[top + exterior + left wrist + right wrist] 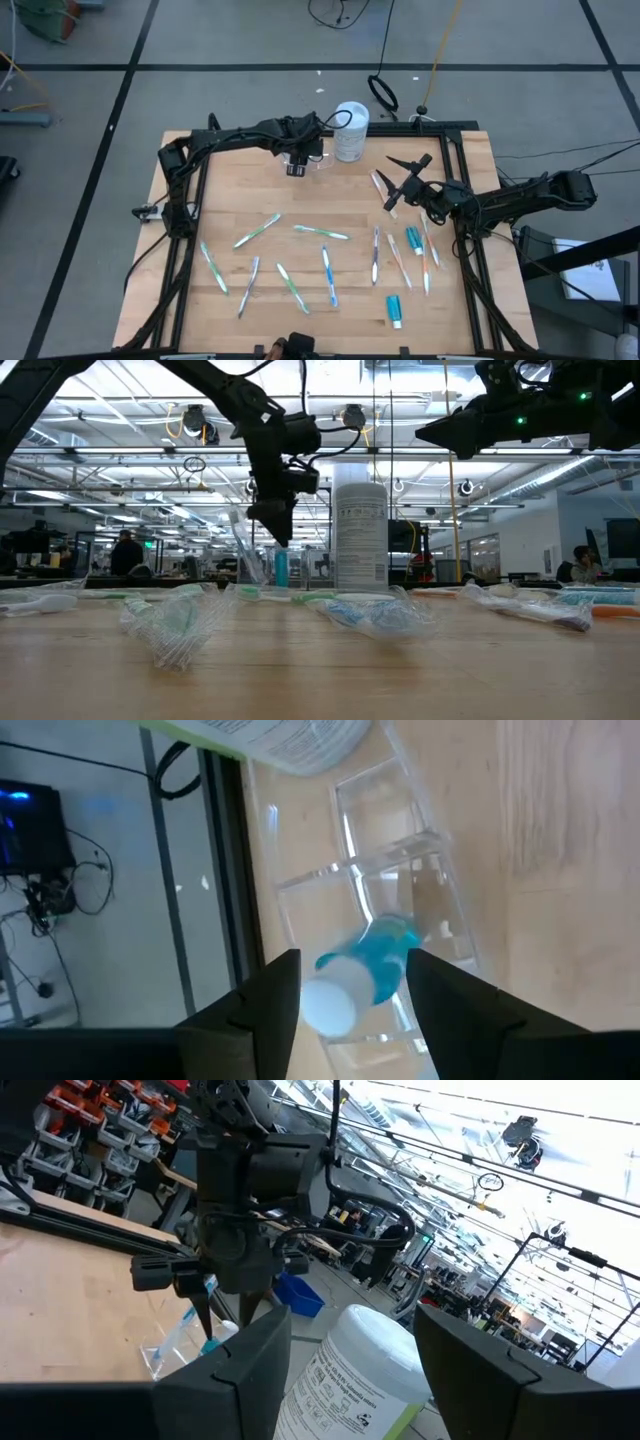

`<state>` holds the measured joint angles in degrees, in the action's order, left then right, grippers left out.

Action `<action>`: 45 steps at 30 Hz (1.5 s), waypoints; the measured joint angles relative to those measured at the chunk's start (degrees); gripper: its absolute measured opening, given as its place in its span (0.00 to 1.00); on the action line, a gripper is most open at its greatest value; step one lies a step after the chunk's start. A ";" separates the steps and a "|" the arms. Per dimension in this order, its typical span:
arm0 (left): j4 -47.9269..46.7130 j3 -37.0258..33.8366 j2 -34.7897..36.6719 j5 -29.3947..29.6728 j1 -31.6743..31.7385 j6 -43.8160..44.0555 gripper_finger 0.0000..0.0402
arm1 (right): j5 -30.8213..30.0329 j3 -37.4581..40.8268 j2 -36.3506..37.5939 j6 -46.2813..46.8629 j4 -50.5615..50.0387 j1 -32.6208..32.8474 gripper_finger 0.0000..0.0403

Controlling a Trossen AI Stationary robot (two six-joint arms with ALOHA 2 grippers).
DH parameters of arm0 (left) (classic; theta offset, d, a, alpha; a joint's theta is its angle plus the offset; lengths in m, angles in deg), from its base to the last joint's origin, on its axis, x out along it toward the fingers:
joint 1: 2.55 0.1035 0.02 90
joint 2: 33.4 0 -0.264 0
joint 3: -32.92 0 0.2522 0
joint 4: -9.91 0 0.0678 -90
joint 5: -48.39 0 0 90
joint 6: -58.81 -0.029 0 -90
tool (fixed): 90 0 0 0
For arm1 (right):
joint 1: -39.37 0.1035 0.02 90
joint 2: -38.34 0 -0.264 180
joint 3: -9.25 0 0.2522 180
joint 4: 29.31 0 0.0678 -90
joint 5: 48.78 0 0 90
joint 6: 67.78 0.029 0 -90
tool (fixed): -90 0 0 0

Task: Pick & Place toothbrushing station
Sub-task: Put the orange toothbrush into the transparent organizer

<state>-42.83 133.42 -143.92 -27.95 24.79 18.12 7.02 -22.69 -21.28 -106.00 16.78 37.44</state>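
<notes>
The clear toothbrushing station [400, 870] stands on the table's far middle, beside the white tub [350, 130]. A blue toothpaste tube with a white cap [372, 965] stands in it, cap up; in the low view a toothbrush [240, 545] stands in it too. My left gripper [297, 167] points down just above the station, open. Its fingers [265, 1010] stand on either side of the tube's cap without pinching it. My right gripper [398, 185] is open and empty, raised above the table's right part and pointing toward the tub.
Several wrapped toothbrushes [258, 231] lie spread over the table's near half. Two blue toothpaste tubes [414, 238] [394, 310] lie at the right. A toothbrush [380, 183] lies under my right gripper. The white tub [360, 535] stands right next to the station.
</notes>
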 joint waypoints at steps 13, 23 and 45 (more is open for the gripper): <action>-0.30 0.00 11.39 0.32 -1.34 10.89 0.48 | 1.19 0.00 0.00 6.98 0.33 0.00 0.52; -4.99 0.02 24.00 -0.51 -1.64 26.04 0.48 | 7.47 -6.98 -1.63 21.78 -17.54 2.48 0.52; -13.98 -6.55 26.23 -4.67 -4.75 32.69 0.48 | 4.35 -16.22 -11.34 59.08 -73.28 0.76 0.52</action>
<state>-56.81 126.87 -117.69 -32.62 20.04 50.81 11.37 -38.91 -32.62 -46.92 -56.50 38.20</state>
